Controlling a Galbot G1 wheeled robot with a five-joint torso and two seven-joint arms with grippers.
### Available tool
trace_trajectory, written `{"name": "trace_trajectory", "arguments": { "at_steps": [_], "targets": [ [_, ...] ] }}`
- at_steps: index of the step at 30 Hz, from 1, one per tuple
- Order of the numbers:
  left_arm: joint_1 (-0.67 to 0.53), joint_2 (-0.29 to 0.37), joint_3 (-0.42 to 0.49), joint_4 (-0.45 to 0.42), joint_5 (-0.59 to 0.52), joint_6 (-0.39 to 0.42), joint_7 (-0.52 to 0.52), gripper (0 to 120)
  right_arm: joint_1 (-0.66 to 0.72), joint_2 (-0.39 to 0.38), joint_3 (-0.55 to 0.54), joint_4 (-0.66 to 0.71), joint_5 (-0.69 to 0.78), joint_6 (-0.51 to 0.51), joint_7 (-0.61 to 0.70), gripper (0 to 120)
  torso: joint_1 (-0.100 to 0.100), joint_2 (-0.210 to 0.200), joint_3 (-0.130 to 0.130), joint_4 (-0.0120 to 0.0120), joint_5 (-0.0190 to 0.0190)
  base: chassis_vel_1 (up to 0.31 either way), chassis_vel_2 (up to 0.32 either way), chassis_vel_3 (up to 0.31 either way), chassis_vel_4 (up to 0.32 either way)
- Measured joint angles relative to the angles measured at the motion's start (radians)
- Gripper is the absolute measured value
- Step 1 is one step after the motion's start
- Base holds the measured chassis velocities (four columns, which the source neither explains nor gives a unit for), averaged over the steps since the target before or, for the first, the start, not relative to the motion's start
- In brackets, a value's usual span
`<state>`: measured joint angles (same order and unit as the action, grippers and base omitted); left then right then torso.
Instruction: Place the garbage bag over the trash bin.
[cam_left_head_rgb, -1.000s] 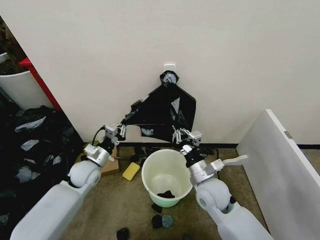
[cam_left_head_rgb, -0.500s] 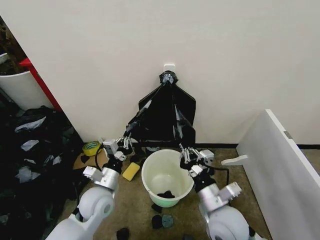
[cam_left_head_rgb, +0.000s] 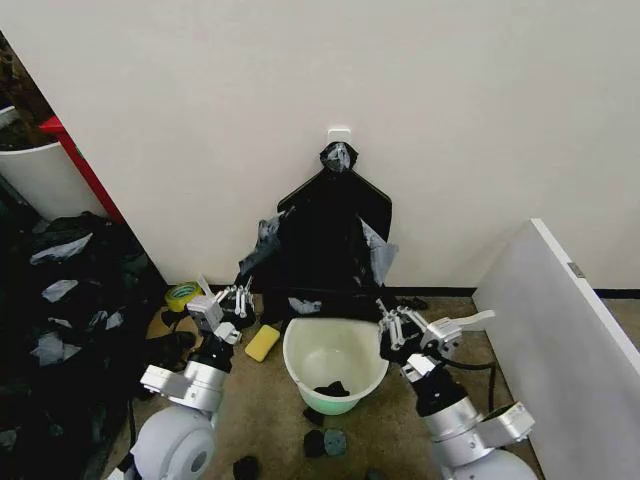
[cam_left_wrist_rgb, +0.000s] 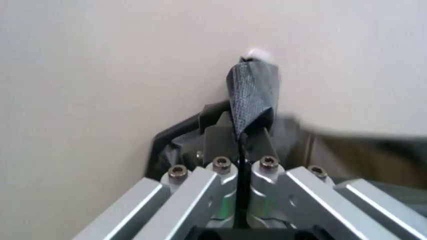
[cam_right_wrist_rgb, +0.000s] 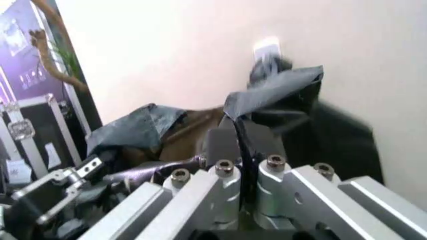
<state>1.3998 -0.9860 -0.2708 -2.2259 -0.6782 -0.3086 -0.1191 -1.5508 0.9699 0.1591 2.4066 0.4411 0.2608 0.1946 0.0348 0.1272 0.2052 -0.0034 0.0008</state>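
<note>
2 pale grey, rounded arm shells are seen, each ending in a silver metal wrist ring and black joint. The left gripper (cam_left_head_rgb: 237, 297) and right gripper (cam_left_head_rgb: 397, 325) are built of silver brackets fastened with 4 hex screws; black cables trail behind.

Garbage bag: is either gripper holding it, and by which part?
Both. The left gripper and right gripper are each shut on a pinched fold of the garbage bag edge, either side of the trash bin.
</note>
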Motion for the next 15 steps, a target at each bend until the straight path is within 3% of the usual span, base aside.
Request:
{"name": "trace_trajectory", "arguments": {
  "at_steps": [8, 15],
  "targets": [
    [-0.016, 0.045, 0.014, -0.046, -0.039, 0.024, 0.03, 0, -0.001, -0.017, 0.063, 0.044, 0.03, -0.003, -0.004, 0, 0.0, 0.0, 0.0, 0.0, -0.0001, 0.0, 0.0, 0.0, 0.0],
    [-0.019, 0.026, 0.049, -0.043, -0.01, 0.026, 0.048, 0, 0.028, -0.013, 0.072, 0.011, 0.06, -0.003, -0.007, 0, 0.0, 0.0, 0.0, 0.0001, 0.0, 0.0, 0.0, 0.0, 0.0]
  ]
}}
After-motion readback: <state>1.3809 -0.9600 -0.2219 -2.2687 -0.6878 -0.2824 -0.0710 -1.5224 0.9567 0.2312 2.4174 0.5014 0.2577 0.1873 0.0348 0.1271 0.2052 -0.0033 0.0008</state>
